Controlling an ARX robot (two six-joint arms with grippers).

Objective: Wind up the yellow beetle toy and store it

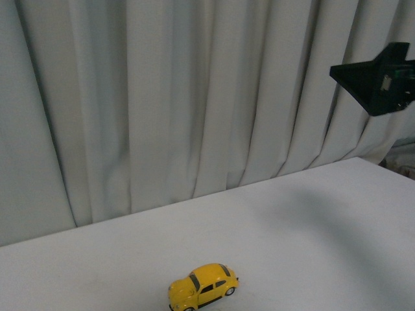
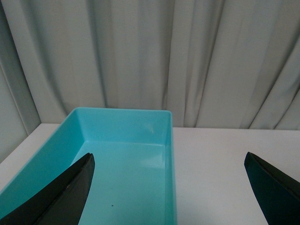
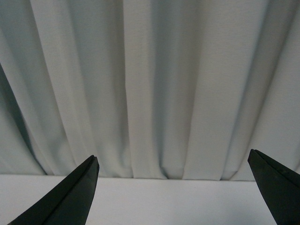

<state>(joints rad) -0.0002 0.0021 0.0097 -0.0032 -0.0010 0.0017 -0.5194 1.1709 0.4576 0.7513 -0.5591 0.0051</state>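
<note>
The yellow beetle toy (image 1: 203, 287) stands on its wheels on the white worktop (image 1: 311, 220), its rounded nose angled toward the camera and toward the left arm's side. It has dark windows and a black stripe low along its flank. It touches nothing else.

The right fingers (image 3: 70, 197) are released: the 2 dark wedges are spread wide with only open air between them. Ahead of them hangs the pale pleated curtain (image 3: 154, 84), with a strip of worktop below its hem. In the front view these fingers (image 1: 355, 72) show as a dark wedge held high above the worktop. The toy lies well below them and well apart, off toward the left arm's side.

The left fingers (image 2: 70, 192) are also released, parted wide and gripping nothing. A teal bin (image 2: 169, 140) sits directly ahead of and below them on the worktop. It is rectangular and open-topped, with its long side running away from the fingers toward the curtain. 1 finger hangs over the bin's interior, while the other finger (image 2: 276, 187) hangs over bare worktop beside the bin. The bin's inner floor shows a tiny dark speck.
</note>
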